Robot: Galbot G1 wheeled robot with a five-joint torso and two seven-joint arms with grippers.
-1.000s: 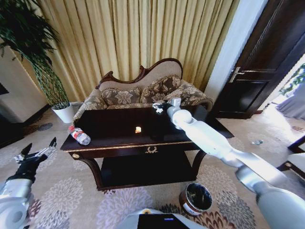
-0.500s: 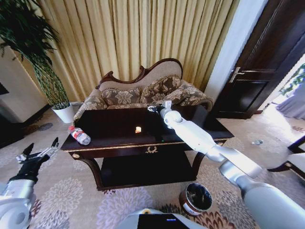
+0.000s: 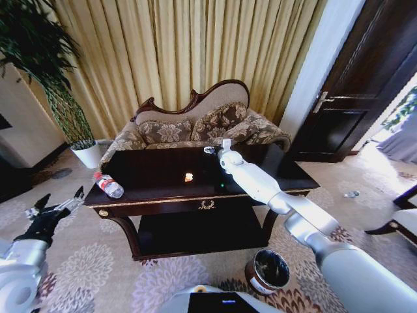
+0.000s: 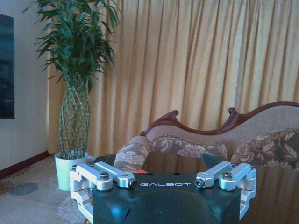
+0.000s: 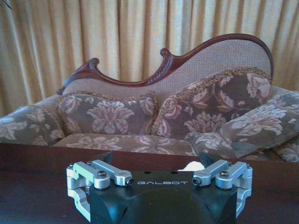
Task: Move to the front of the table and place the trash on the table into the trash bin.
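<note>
The dark glossy table (image 3: 154, 171) stands in front of me. A clear bottle with a red cap (image 3: 107, 184) lies on its left end, and a small yellowish scrap (image 3: 189, 177) sits near the middle. My right gripper (image 3: 208, 150) reaches over the table's far edge, open, with a white scrap (image 5: 191, 164) lying just beyond its fingers (image 5: 106, 157). Low at the left, off the table's left end, my left gripper (image 3: 57, 207) hangs open; the bottle's red cap (image 4: 141, 171) peeks over its body. The round brown trash bin (image 3: 268, 270) stands on the carpet at the front right.
A carved patterned sofa (image 3: 195, 127) sits right behind the table. A tall plant in a white pot (image 3: 88, 154) stands at the back left, and a dark door (image 3: 365, 85) is on the right. Patterned carpet lies open around the bin.
My right arm has swung left over the table, carrying its gripper slightly left along the far edge. The left gripper has drifted a little toward the table.
</note>
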